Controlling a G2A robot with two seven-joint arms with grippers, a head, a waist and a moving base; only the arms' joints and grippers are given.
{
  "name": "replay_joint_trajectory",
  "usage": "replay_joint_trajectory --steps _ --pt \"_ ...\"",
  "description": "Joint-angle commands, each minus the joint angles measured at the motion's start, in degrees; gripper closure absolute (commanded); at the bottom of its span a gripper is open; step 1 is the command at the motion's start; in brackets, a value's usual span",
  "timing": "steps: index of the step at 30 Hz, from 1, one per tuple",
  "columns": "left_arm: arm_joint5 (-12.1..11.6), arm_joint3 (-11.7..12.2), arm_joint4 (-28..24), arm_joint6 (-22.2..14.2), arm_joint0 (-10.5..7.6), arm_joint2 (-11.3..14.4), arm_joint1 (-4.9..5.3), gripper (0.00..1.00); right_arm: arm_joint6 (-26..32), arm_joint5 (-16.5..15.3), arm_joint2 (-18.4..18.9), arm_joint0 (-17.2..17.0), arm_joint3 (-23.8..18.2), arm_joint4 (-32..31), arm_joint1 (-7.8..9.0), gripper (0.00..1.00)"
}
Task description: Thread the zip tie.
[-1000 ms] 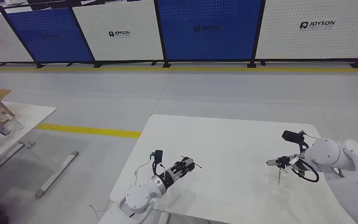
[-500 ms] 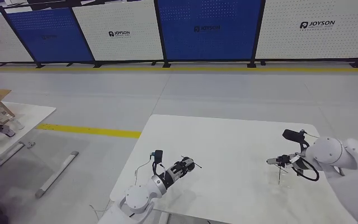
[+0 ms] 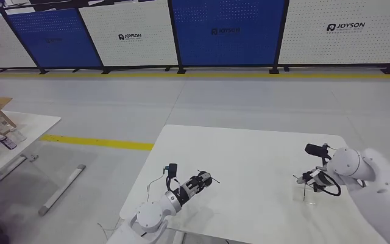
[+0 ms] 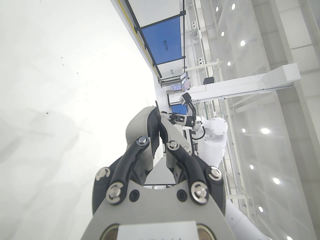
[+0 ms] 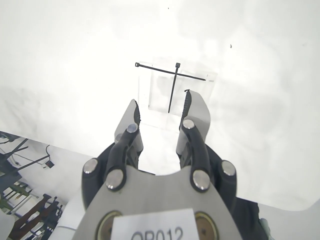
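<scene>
Two black zip ties lie crossed on a small clear block (image 5: 160, 93) on the white table (image 3: 244, 152). The longer zip tie (image 5: 160, 70) runs across the block's far edge. The shorter zip tie (image 5: 173, 91) points back toward my right gripper (image 5: 162, 101), which is open just short of the block, its fingertips on either side of that tie's tail end. In the top view the right gripper (image 3: 303, 179) is at the table's right side over the zip ties (image 3: 304, 192). My left gripper (image 3: 207, 178) is near the table's front left, shut (image 4: 158, 117), with a thin black zip tie between its pads.
The table's front edge (image 3: 183, 229) runs close to the left arm, and its right edge lies by the right arm. The wide middle of the table is bare. A second table (image 3: 24, 131) stands off to the left, across open floor.
The right arm has shifted slightly and its wrist has turned, bringing the gripper closer over the clear block. The left arm has not moved.
</scene>
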Motion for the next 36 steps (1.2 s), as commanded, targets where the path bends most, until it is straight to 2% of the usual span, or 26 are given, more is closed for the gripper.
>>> replay_joint_trajectory --steps 1,10,12,19,33,36 --pt "0.0 0.0 0.0 0.0 0.0 0.0 0.0 1.0 0.0 0.0 -0.4 0.19 0.59 0.25 -0.07 0.58" --pt "0.0 0.0 0.0 0.0 0.0 0.0 0.0 1.0 0.0 0.0 -0.91 -0.06 2.18 0.18 -0.23 0.58" --pt "0.0 0.0 0.0 0.0 0.0 0.0 0.0 1.0 0.0 0.0 -0.76 -0.19 2.56 -0.03 -0.28 0.63" --pt "0.0 0.0 0.0 0.0 0.0 0.0 0.0 1.0 0.0 0.0 -0.81 -0.59 3.35 -0.26 -0.7 0.69" --pt "0.0 0.0 0.0 0.0 0.0 0.0 0.0 1.0 0.0 0.0 -2.96 2.14 9.32 -0.59 -3.1 0.71" --pt "0.0 0.0 0.0 0.0 0.0 0.0 0.0 1.0 0.0 0.0 -3.38 2.62 10.22 -0.81 -3.61 0.74"
